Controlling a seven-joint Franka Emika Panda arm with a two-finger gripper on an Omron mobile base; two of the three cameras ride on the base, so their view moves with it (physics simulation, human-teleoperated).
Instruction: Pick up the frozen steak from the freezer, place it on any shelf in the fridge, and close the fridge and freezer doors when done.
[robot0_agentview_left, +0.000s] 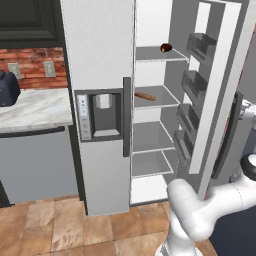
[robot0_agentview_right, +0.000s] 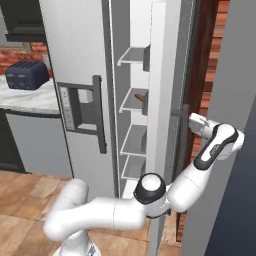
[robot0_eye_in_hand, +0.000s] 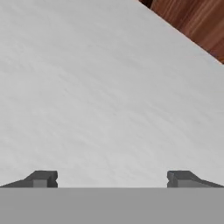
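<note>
The steak (robot0_agentview_left: 145, 96), a long, thin reddish-brown piece, lies on the second shelf (robot0_agentview_left: 160, 102) of the open fridge compartment; the right base view shows the steak (robot0_agentview_right: 140, 98) on the same shelf. The left freezer door (robot0_agentview_left: 100, 100) with its dispenser stands shut. The fridge door (robot0_agentview_left: 220, 90) is swung wide open, its bins facing inward. My gripper (robot0_agentview_right: 194, 121) is at the outer face of that door (robot0_agentview_right: 160, 100), behind it as seen from the shelves. In the hand view my gripper (robot0_eye_in_hand: 112, 178) is open, its fingertips (robot0_eye_in_hand: 43, 178) far apart, close against the grey door skin, holding nothing.
A dark round item (robot0_agentview_left: 166, 48) sits on the top fridge shelf. Left of the fridge runs a marble counter (robot0_agentview_left: 35, 107) with a dark toaster (robot0_agentview_right: 27, 75). A brick and wood wall (robot0_agentview_right: 207, 60) rises behind the open door. Tiled floor (robot0_agentview_left: 60, 225) lies in front.
</note>
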